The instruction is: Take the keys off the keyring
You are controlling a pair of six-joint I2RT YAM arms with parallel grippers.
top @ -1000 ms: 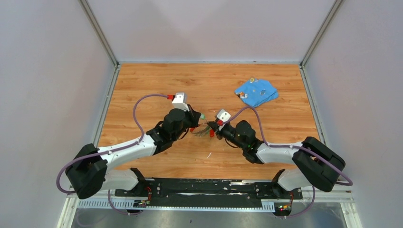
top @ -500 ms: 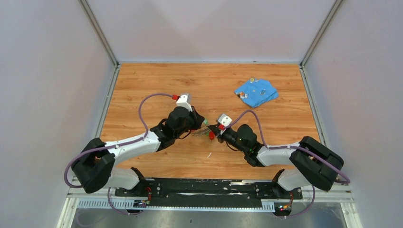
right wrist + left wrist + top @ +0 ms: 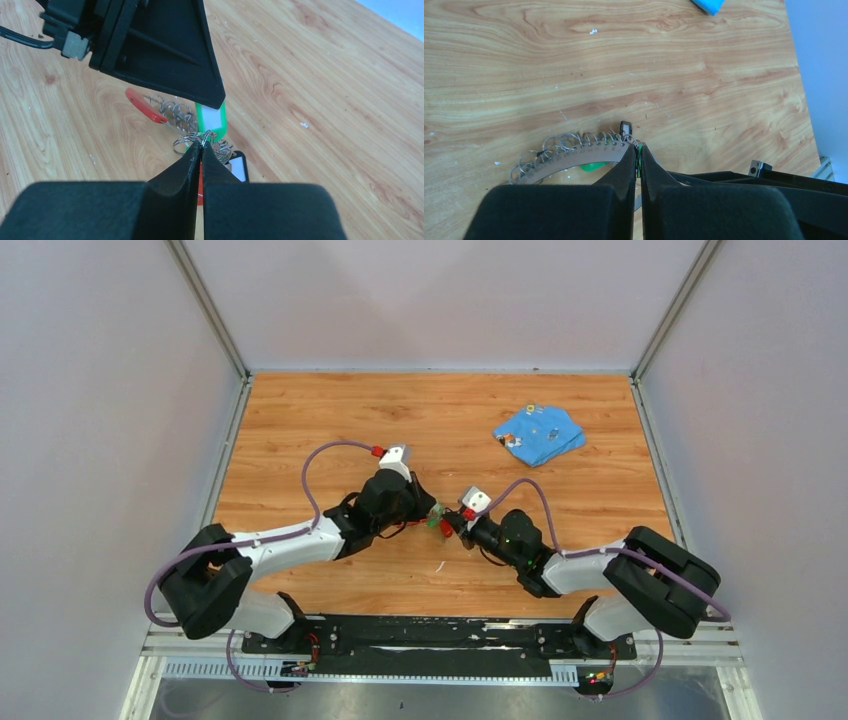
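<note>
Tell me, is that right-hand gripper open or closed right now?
Shut. In its wrist view, the right gripper's two fingers meet with barely a gap, pinching a small wire ring at their tips.

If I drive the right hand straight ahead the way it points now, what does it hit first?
The right hand, shut on a small split ring, would likely meet the green key tag first, just ahead, then the left hand gripping that tag. Depth is unclear.
</note>
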